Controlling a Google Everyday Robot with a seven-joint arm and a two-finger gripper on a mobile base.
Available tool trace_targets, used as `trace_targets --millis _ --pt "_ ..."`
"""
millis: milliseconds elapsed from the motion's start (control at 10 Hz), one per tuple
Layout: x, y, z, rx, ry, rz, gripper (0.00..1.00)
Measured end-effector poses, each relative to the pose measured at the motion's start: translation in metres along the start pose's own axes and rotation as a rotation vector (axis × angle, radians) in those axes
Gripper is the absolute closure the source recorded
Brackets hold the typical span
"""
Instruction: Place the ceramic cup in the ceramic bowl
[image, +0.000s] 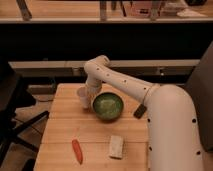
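Observation:
The ceramic cup (82, 95) is small, white and handleless, just left of the ceramic bowl (107, 106), close to its rim. The bowl is round with a dark green rim and a mottled lighter green inside, and it sits mid-table. My gripper (88, 98) reaches down from the white arm's bend (98, 66) and is shut on the cup, whose right side it partly hides. I cannot tell whether the cup touches the table.
The wooden table (60, 130) holds an orange carrot (76, 150) at the front left, a pale rectangular block (116, 147) at the front middle, and a small dark object (140, 111) right of the bowl. A black chair (12, 107) stands to the left.

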Motion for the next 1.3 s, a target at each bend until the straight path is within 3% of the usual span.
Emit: trace_targets --millis 300,500,900,1300 --pt "0.009 0.012 -0.009 0.009 -0.001 0.014 1.0" --pt "0.016 0.037 -0.017 0.019 -0.002 0.033 1.0" --pt "0.023 0.059 -0.026 0.04 -0.007 0.049 1.0" --pt "0.033 0.096 -0.039 0.063 -0.012 0.082 1.0"
